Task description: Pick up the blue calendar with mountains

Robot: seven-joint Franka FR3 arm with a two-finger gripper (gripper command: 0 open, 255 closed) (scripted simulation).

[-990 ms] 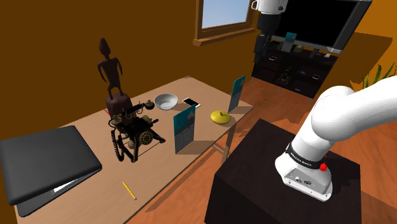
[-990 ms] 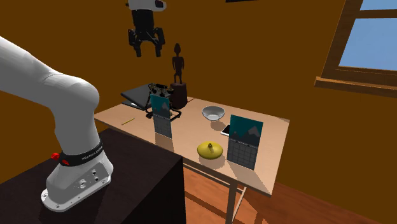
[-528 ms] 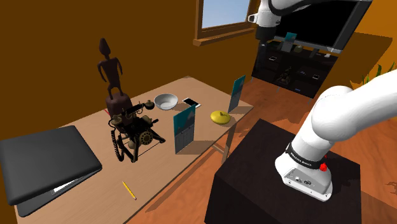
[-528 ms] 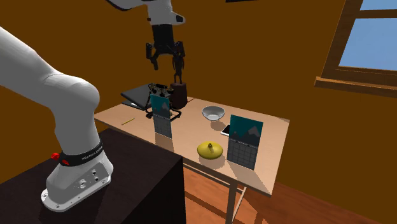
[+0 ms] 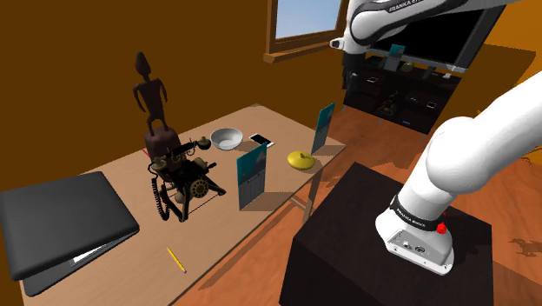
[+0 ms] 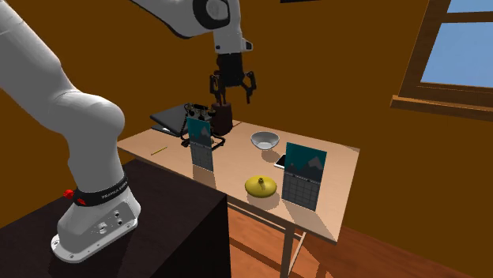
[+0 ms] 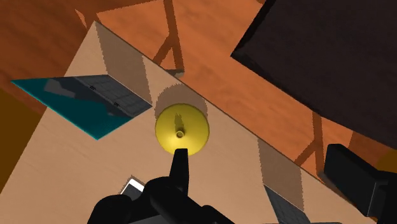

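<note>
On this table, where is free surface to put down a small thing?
Widest bare patch of the table: between the closed laptop and the old telephone, down to the pencil. A narrower strip follows the stand-side edge from the pencil to the nearer calendar. Crowded: the far end, with bowl, smartphone, yellow dish and farther calendar.

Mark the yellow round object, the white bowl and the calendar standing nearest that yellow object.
yellow round object [image 5: 301, 160], shoulder view, its domed top.
white bowl [image 5: 227, 138], shoulder view, its inner hollow.
calendar nearest the yellow object [image 6: 305, 161], second exterior view, its mountain picture.
</note>
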